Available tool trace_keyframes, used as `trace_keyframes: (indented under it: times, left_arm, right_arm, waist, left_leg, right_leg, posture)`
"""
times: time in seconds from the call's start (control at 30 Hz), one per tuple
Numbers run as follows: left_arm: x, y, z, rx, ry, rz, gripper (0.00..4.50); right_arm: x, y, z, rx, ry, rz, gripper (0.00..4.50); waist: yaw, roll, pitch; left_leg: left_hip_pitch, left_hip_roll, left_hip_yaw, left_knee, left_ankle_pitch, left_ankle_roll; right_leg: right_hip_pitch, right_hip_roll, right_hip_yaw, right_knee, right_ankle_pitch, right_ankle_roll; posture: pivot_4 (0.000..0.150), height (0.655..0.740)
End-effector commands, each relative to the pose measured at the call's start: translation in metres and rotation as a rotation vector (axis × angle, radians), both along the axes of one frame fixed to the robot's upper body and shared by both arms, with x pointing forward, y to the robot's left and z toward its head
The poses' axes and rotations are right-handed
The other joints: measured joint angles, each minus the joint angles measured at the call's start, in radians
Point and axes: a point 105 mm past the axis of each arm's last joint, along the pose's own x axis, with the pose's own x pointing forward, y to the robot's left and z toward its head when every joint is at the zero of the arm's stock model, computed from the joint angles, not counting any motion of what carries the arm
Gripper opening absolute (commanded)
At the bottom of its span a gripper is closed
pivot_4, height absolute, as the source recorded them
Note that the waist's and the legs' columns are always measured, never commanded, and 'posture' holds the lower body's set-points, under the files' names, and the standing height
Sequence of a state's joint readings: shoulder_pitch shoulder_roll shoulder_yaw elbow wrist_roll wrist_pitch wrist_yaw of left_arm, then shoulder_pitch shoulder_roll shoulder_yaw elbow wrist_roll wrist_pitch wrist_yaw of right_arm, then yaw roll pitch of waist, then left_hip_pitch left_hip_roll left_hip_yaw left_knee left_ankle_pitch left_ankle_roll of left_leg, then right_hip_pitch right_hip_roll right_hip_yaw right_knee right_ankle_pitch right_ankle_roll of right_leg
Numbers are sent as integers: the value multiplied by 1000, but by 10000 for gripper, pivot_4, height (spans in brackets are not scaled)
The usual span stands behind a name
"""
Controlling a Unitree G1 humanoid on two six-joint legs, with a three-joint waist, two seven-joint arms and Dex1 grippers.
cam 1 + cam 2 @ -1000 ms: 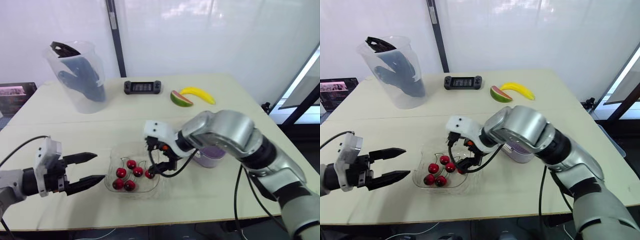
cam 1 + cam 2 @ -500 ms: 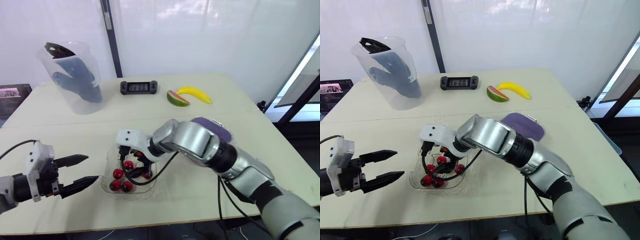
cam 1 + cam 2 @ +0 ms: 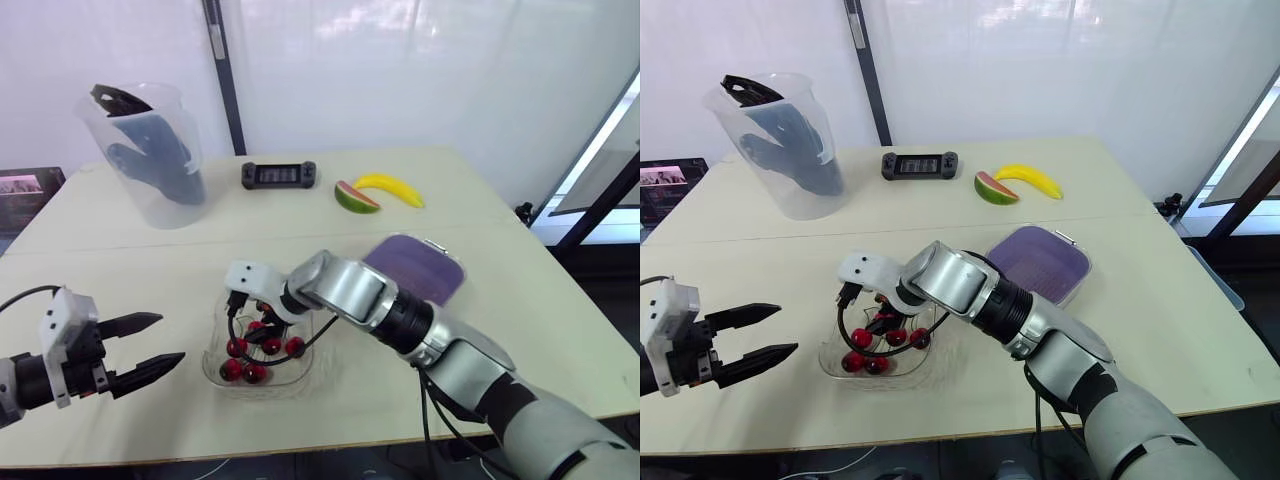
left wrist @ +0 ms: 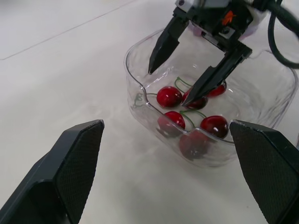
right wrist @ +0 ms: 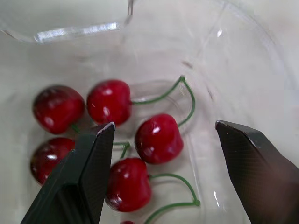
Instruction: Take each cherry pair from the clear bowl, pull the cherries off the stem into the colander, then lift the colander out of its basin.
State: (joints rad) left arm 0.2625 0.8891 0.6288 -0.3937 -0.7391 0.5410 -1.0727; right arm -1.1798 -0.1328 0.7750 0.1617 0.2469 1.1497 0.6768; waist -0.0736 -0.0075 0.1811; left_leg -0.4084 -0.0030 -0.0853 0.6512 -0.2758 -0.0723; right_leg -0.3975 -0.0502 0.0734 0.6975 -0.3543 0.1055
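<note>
Entry: right claw (image 4: 168,86) is down inside the clear bowl (image 4: 133,93), fingers apart, nothing between them. One tip hangs above the cherries (image 5: 159,137) and the other is low, close to one of the fruit; whether it touches cannot be told. Left claw (image 3: 170,338) is also spread and empty, hovering over the worktop (image 3: 300,225) just beside the bowl on the robot's left.

Location of task items: about six red cherries lie clustered on the bowl floor, joined by thin green stems (image 5: 187,93) that arc between them. The purple colander (image 3: 1040,262) sits on the worktop near the bowl, on the robot's right.

Handling judgement (from appearance only):
- The cherries look small, round and glossy, so they are likely light and slippery. A pinch on the fruit itself may squirt it sideways or nudge its neighbours.
- The stems look thin and springy. The loop standing clear of the fruit is the best purchase for lifting a pair out.
- For the pull-off, one claw should probably hold the stem near its join while the other takes one cherry across its widest part, with moderate squeeze.
- The bowl is thin, clear and probably light (it may slide if bumped by a finger).
</note>
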Motion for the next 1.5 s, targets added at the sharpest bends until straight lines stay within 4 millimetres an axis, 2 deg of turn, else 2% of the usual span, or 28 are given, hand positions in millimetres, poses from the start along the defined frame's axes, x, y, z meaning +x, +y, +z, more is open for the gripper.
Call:
trace_keyframes:
  times: [0.03,0.17,0.27,0.63,0.73,0.77,0.9,1.1,1.3,1.37,1.5]
  left_arm:
    - [-5,-3,8,-9,-18,-24,45000]
    - [-5,-3,9,12,-27,-22,45000]
    - [0,0,14,22,-62,-9,45000]
    - [1,-4,9,16,-53,-26,45000]
    - [3,-4,9,21,-62,-23,45000]
    - [4,-3,9,23,-67,-21,45000]
    - [6,-2,8,26,-67,-21,45000]
    - [10,0,9,8,-71,-11,45000]
    - [17,1,23,-103,-97,33,45000]
    - [20,1,28,-152,-100,44,45000]
    - [29,1,45,-218,-164,87,45000]
  right_arm:
    - [-3,7,5,16,-20,27,35797]
    - [-2,6,-1,15,2,15,35797]
    - [-5,7,-5,9,11,31,28277]
    - [-2,5,-8,4,11,13,28277]
    - [-1,4,-7,2,-4,14,20295]
    - [-1,5,-6,2,-7,19,15670]
    - [-5,5,-1,12,-3,36,15670]
    - [-18,2,13,36,16,87,15670]
    - [-20,-13,33,70,-46,113,15670]
    - [-14,-17,44,103,-124,108,15670]
    - [-24,-24,82,268,-269,206,15670]
  waist:
    - [-1,0,0]
    - [0,0,0]
    - [1,0,0]
    - [0,0,0]
    - [0,0,0]
    - [1,0,0]
    - [0,0,0]
    - [1,0,0]
    - [3,0,0]
    - [2,-1,0]
    - [3,-1,0]
  left_leg:
    - [0,0,0,0,0,0]
    - [0,0,0,0,0,0]
    - [0,0,0,0,0,0]
    - [0,0,0,0,0,0]
    - [0,0,0,0,0,0]
    - [0,0,0,0,0,0]
    - [0,0,0,0,0,0]
    - [0,0,0,0,0,-1]
    - [0,0,-1,0,0,0]
    - [0,0,-1,0,0,0]
    - [0,0,-1,0,0,0]
  right_leg:
    - [0,0,0,0,0,0]
    - [0,0,0,0,0,0]
    - [0,0,0,0,0,0]
    - [0,0,-1,0,0,0]
    - [0,1,-1,0,0,0]
    - [0,1,-1,0,0,0]
    - [0,1,-1,0,0,0]
    - [0,0,-1,0,0,0]
    - [0,-1,-1,0,0,0]
    - [0,-1,-2,0,0,0]
    - [0,-1,-2,0,0,0]
  posture:
    - [1500,7400]
    - [1500,7400]
    - [1500,7400]
    - [1500,7400]
    - [1500,7400]
    - [1500,7400]
    - [1500,7400]
    - [1500,7400]
    - [1500,7400]
    - [1500,7400]
    - [1500,7400]
